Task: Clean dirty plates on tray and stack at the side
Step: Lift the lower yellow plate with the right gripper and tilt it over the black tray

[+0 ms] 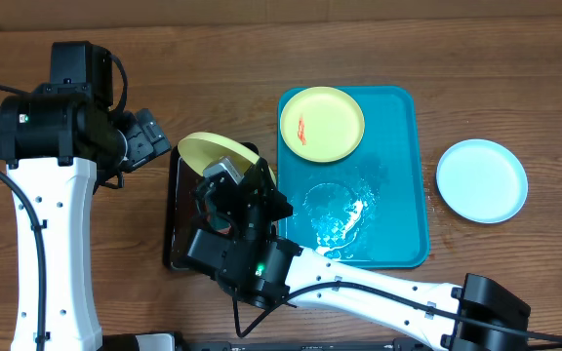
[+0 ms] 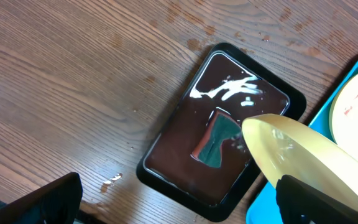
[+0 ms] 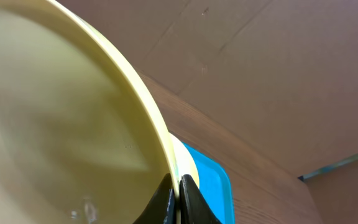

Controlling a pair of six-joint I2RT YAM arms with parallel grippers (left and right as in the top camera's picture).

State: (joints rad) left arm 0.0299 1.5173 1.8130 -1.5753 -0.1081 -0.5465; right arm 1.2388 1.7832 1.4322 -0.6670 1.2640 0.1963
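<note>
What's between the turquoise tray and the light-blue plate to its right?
Nothing: just bare wooden table between the turquoise tray and the light-blue plate, shown in the overhead view.

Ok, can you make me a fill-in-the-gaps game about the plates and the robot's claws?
1. The right claw holds a tilted ___ plate over the black tray.
2. The plate with the red smear sits on the ___ tray.
3. The pale blue plate lies on the bare ___, right of both trays.
4. The left claw is ___ and holds nothing.
Missing words: yellow; blue; table; open.
</note>
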